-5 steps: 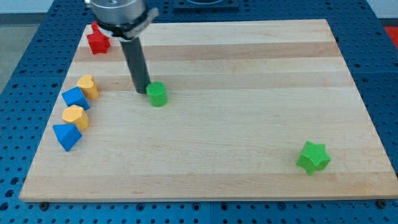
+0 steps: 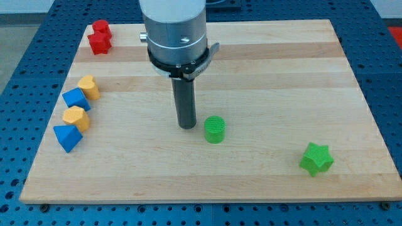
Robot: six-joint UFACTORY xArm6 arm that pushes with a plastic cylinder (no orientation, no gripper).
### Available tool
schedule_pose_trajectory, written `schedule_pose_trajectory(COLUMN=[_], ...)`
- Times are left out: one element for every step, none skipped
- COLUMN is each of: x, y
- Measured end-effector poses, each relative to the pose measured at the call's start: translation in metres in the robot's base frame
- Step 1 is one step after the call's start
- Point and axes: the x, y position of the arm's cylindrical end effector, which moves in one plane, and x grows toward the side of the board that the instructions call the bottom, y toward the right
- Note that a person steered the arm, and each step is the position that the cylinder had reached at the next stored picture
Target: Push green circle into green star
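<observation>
Far left: two blue blocks [image 2: 67,137] and two yellow blocks [image 2: 76,117] lying in a column; red blocks [image 2: 99,37] upper left. Centre: the tip [image 2: 187,127] sits just left of green circle [image 2: 215,129], contact unclear. No jaws on rod, so grip state n/a. Green star [image 2: 316,158] lower right, well apart from circle. Board [image 2: 264,75] wooden.

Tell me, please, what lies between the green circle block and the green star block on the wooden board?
Nothing: in the camera view, only bare wood separates the green circle block from the green star block.
</observation>
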Motion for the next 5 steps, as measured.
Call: schedule_pose_trajectory(x=[0.0,0.011,0.011,0.013,0.027], y=[0.047,0.093,0.099,0.06,0.065])
